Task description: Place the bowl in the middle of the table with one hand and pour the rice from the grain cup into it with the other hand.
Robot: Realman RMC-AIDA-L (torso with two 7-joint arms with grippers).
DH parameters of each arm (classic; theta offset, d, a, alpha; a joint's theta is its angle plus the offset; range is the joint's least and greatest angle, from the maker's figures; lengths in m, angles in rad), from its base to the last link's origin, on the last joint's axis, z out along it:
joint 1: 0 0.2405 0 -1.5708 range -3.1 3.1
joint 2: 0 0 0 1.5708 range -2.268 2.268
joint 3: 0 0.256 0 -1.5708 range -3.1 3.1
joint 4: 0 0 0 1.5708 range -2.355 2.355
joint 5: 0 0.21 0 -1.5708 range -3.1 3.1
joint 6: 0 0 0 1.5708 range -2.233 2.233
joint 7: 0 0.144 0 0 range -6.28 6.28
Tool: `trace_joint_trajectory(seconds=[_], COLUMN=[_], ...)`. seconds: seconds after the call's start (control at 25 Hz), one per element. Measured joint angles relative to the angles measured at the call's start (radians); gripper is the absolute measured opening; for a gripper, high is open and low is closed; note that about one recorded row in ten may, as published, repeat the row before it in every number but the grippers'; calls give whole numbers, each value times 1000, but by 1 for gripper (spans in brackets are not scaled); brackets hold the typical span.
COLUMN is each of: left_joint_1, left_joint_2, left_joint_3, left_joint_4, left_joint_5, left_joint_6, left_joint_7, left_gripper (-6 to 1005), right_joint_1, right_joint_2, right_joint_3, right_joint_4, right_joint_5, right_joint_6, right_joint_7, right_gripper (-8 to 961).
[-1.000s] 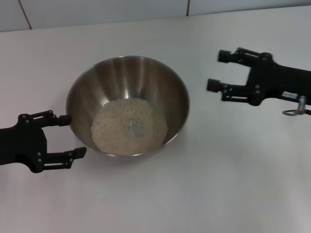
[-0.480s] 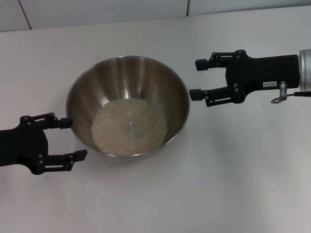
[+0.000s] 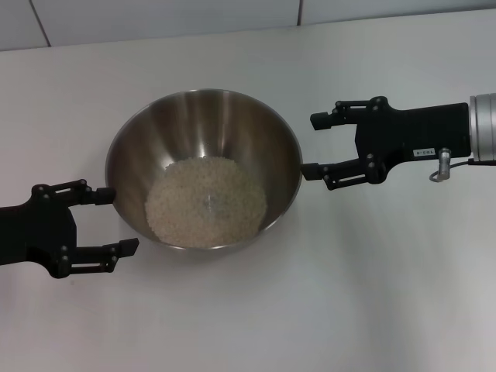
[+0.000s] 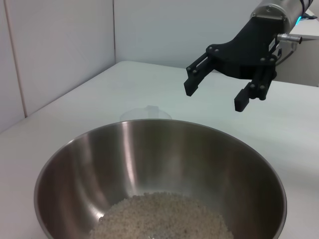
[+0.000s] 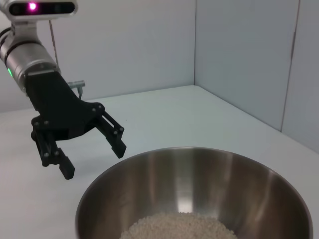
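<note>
The steel bowl [image 3: 132, 147] stands in the middle of the white table [image 3: 372, 294] and holds a flat layer of rice [image 3: 205, 201]. My left gripper [image 3: 120, 219] is open and empty beside the bowl's left rim; it also shows in the right wrist view [image 5: 93, 160]. My right gripper [image 3: 311, 146] is open and empty, its fingertips close to the bowl's right rim; it also shows in the left wrist view [image 4: 215, 97]. The grain cup does not show in the head view. A faint translucent shape [image 4: 145, 112] lies past the bowl in the left wrist view; I cannot tell if it is the cup.
A tiled wall [image 3: 155, 19] runs along the table's far edge. Bare white tabletop lies in front of the bowl and to its right.
My right gripper has moved left from the table's right side up to the bowl's right rim, staying open. The left gripper and the bowl have hardly moved.
</note>
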Motion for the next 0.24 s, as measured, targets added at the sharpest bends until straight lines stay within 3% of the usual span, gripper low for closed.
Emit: trace_joint_trajectory(seconds=[0.24], left_joint_1=[0], left_joint_2=[0], left_joint_3=[0], left_joint_4=[3], left_joint_5=[0], left_joint_6=[0], left_joint_7=[-1], left_gripper=[834], right_joint_1=[-25], right_joint_2=[-1], right_joint_3=[-38], right_joint_4=[-22], right_joint_5=[29], right_joint_6=[12], right_joint_7=[1], right_gripper=[828])
